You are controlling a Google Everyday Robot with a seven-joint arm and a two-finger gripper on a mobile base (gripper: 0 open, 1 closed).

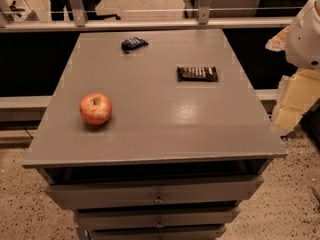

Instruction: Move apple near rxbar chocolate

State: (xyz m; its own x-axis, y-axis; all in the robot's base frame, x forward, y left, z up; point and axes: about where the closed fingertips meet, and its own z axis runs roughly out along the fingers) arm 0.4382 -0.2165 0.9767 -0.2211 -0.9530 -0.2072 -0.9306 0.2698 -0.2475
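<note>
The apple (95, 109), red-orange with a yellowish patch and a short stem, sits on the front left of the grey cabinet top (160, 119). The rxbar chocolate (197, 73), a flat dark bar with a row of pale lettering, lies flat towards the back right, well apart from the apple. My gripper is in view. A white rounded part of the arm (305, 34) shows at the right edge, beside and above the cabinet.
A small dark blue wrinkly packet (133, 44) lies near the back edge. The cabinet has drawers (159, 196) below its front edge. A metal railing (150, 24) runs behind it. My gripper's yellowish finger pads are in the air to the right.
</note>
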